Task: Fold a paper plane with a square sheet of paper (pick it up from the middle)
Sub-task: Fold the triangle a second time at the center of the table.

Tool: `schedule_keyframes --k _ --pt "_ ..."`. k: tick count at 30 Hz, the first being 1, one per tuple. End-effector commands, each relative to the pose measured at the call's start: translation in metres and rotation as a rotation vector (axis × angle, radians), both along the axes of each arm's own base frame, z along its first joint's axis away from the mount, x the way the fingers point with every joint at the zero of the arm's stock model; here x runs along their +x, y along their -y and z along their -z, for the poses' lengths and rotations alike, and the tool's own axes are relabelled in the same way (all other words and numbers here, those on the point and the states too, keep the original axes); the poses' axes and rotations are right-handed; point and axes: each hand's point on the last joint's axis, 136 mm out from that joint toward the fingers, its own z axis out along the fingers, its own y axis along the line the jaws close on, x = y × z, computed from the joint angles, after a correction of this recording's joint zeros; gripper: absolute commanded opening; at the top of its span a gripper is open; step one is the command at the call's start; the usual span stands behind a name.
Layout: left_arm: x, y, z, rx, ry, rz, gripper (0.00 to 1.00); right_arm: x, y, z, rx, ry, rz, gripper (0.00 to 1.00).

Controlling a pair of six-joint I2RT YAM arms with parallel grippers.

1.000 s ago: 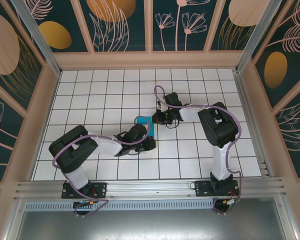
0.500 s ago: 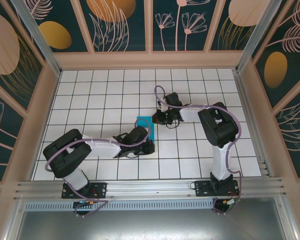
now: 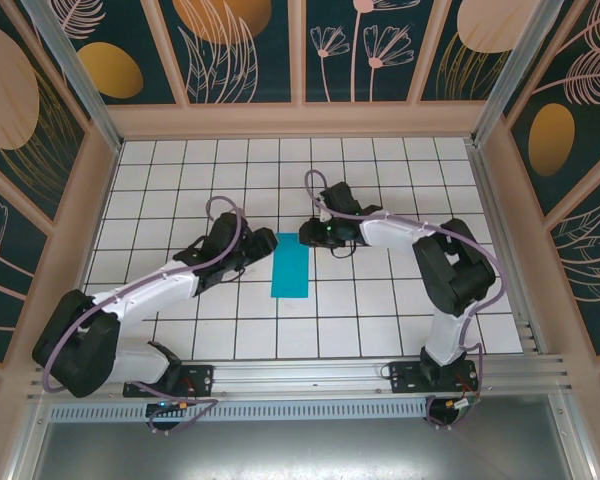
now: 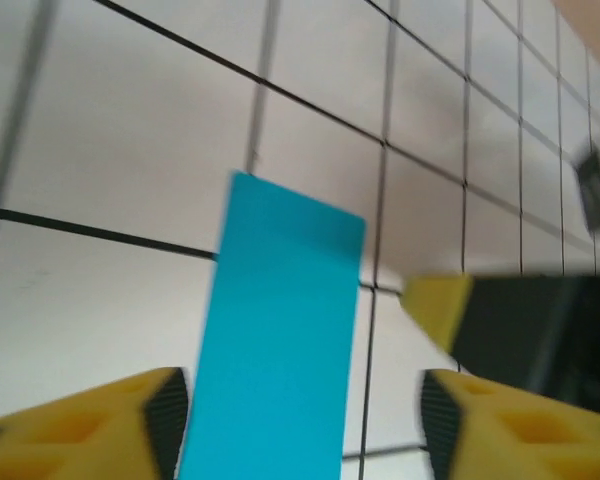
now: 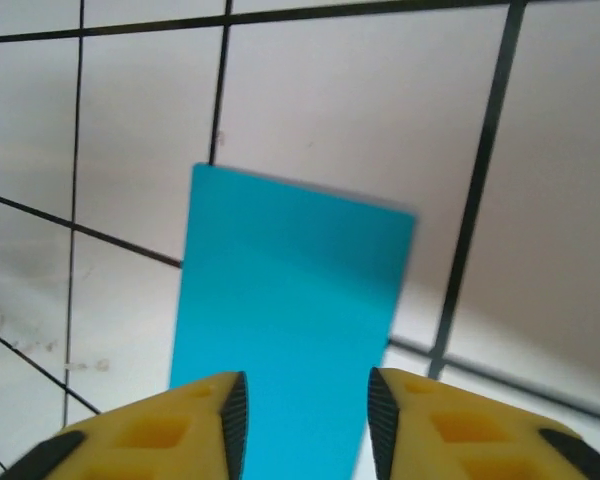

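Left wrist view: you see the left gripper (image 4: pixel 305 425) with its two yellow fingertips (image 4: pixel 130 420) well apart at the bottom of the frame, clamped on nothing. The teal sheet of paper (image 4: pixel 285 330) shows as a narrow rectangle. It lies flat on the white gridded tabletop (image 4: pixel 110 130). Its near end runs down into the gap between the fingertips and its far short edge points away from the camera. You cannot tell whether either fingertip touches the paper's edge. The surface that shows is plain, with no crease visible.

Right wrist view: you see the right gripper (image 5: pixel 307 425) with its yellow fingertips (image 5: pixel 180 430) apart, though the gap is narrower than on the left. The same teal rectangle lies on the tabletop beyond and under that gap, wider than the opening. Nothing is pinched between the fingertips. The paper's far corner on the right looks blurred.

Top external view: you find the sheet near the middle of the tabletop, flat, with its long sides running roughly from far to near and tilted a little. The left gripper sits just beside the far part of the sheet's left long edge. The right gripper sits just at its far right corner. Each arm reaches in from its own side, so the paper lies between the two grippers.
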Motion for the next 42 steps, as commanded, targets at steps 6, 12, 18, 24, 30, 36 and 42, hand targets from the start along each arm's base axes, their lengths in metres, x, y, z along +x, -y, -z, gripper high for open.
schedule_keyframes --k 6,12,18,24,30,36,42 --pt "-0.002 -0.059 0.022 0.024 -0.053 -0.219 0.93 -0.041 -0.017 0.002 -0.207 0.032 0.069 0.63" --pt "-0.004 -0.087 0.029 0.007 -0.064 -0.317 0.99 -0.063 -0.042 0.016 -0.354 0.075 -0.013 0.74" --pt "-0.002 -0.098 0.034 0.006 -0.079 -0.332 0.98 -0.085 -0.059 0.032 -0.448 0.063 -0.096 0.86" --pt "-0.002 -0.106 0.042 0.026 -0.098 -0.344 0.99 -0.099 -0.058 0.040 -0.513 0.044 -0.146 0.88" --pt "-0.002 -0.106 0.050 0.031 -0.114 -0.338 0.99 -0.106 -0.053 0.053 -0.550 0.013 -0.178 0.88" --pt "-0.001 -0.102 0.054 0.029 -0.126 -0.321 0.98 -0.112 -0.047 0.069 -0.575 -0.025 -0.189 0.85" --pt "-0.002 -0.100 0.055 0.021 -0.130 -0.308 0.99 -0.112 -0.036 0.073 -0.549 -0.051 -0.178 0.72"
